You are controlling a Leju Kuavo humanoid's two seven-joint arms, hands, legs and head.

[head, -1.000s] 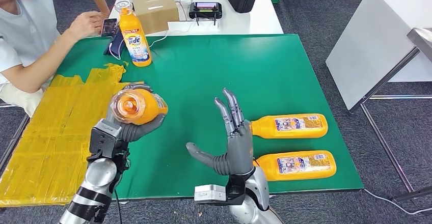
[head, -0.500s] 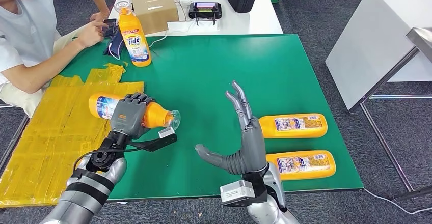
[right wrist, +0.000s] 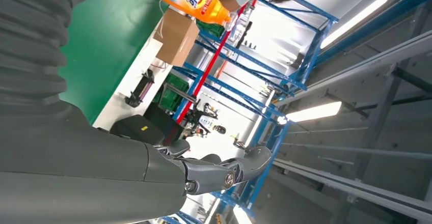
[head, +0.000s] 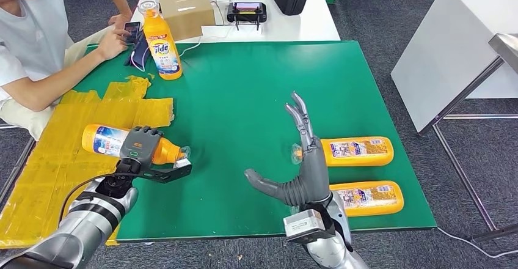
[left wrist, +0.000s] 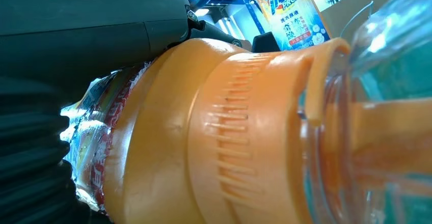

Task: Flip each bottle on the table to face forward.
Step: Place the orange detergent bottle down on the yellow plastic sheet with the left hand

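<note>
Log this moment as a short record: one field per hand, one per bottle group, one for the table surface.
left hand: grips the held bottle, which lies sideways over the yellow tape patch, cap toward table centre
right hand: raised, fingers spread, holding nothing
lying bottles: two on their sides at the right of the green table, one nearer
upright bottle: stands at the far left, near a person

Two silver forearms are seen, banded in black at the left one, with a black cable looped beside it. The left hand (head: 142, 147) and right hand (head: 303, 171) are built of dark grey segmented fingers and thick thumbs.
</note>
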